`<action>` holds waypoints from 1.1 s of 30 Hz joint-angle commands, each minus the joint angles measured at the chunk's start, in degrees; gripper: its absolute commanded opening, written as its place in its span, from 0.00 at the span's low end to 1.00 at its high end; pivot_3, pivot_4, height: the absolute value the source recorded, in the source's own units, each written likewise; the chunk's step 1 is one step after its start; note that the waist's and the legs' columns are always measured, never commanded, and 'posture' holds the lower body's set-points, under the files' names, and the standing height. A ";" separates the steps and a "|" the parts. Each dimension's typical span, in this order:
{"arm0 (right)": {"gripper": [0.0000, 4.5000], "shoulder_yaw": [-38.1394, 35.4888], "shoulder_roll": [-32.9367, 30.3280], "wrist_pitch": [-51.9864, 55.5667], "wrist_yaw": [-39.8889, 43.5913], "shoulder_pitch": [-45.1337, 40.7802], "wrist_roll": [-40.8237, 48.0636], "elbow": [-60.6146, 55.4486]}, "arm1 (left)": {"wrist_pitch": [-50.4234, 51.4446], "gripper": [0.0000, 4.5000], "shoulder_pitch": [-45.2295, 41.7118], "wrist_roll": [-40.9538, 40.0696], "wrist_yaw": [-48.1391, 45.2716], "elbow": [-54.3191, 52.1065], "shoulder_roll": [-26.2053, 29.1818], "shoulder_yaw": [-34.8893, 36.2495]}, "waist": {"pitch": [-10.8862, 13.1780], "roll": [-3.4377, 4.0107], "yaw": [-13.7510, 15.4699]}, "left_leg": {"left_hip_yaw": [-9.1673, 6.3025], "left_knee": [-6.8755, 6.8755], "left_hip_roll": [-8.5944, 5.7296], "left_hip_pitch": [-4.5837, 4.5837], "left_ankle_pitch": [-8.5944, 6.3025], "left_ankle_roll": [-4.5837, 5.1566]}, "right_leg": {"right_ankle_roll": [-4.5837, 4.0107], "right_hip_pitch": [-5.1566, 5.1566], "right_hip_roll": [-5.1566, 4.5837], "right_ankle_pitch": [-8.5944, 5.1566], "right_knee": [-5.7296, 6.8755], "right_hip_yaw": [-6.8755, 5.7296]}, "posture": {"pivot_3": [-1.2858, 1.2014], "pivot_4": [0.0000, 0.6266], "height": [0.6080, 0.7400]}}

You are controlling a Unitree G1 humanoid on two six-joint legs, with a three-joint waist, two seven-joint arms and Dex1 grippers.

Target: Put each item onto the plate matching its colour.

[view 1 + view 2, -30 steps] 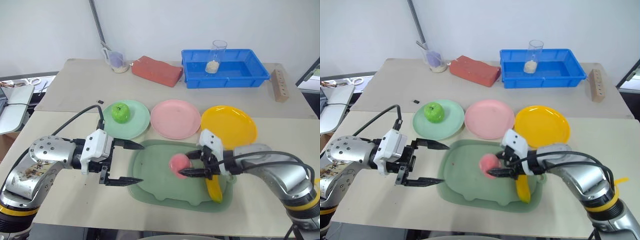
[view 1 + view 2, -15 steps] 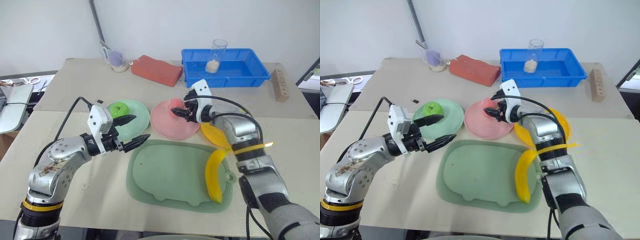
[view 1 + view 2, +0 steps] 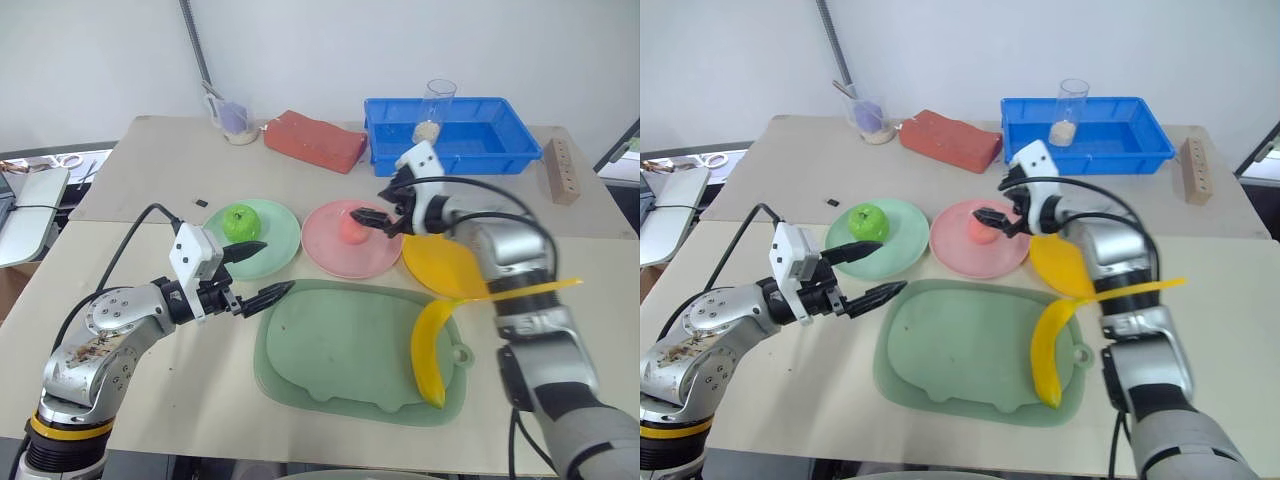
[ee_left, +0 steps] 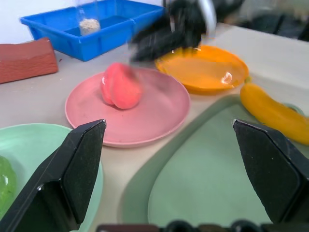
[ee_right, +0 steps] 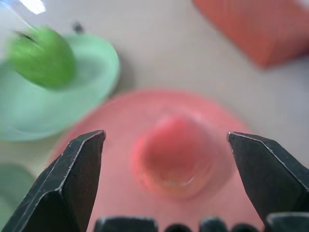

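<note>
My right gripper (image 3: 383, 219) hangs wide open, empty, just over the round pink toy peach (image 3: 351, 229), which sits on the pink plastic plate (image 3: 335, 252). My left gripper (image 3: 254, 272) is open and empty too. Nearest me, the curved yellow toy banana (image 3: 429, 350) lies on the sage-green tray (image 3: 320, 350), its yellow plate (image 3: 445, 268) free just beyond. Farther left, the green toy apple (image 3: 240, 222) rests on the mint plate (image 3: 278, 235).

Right arm (image 3: 500, 250) covered part of the yellow plate (image 3: 440, 268). Right wrist view: peach (image 5: 174, 154) and apple (image 5: 43, 57) blurred, green plate (image 5: 91, 72) cut by frame edge. Left wrist view: right gripper (image 4: 164, 34) blurred; apple cropped.
</note>
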 commanded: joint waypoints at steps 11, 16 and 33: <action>0.99 9.35 -25.30 -36.27 42.13 12.25 -0.76 -9.02 | -9.25 1.00 0.37 -0.84 -21.98 -5.88 7.12 -6.21 | 0.16 0.03 -1.95 | 0.11 0.03 0.00 0.09 -0.06 0.10 | 0.03 0.19 -0.06 -0.12 -0.04 0.14 | 0.52 0.24 1.00; 0.99 18.86 -27.41 -49.64 42.22 9.63 -0.58 -5.08 | -12.14 1.00 4.27 -0.38 -23.61 -8.24 7.27 -6.27 | 0.23 -0.07 -1.91 | 0.15 0.08 -0.01 0.14 -0.07 0.12 | -0.02 0.21 -0.08 -0.10 -0.06 0.21 | 0.52 0.24 1.00; 0.87 38.79 -21.54 -81.73 42.22 -2.21 -8.58 16.23 | -13.92 1.00 9.58 1.21 -20.20 -10.26 7.12 -4.90 | 0.10 -0.14 -1.68 | 0.36 0.09 0.01 0.42 -0.11 0.21 | -0.19 0.47 -0.23 -0.13 -0.04 0.32 | 0.52 0.24 1.00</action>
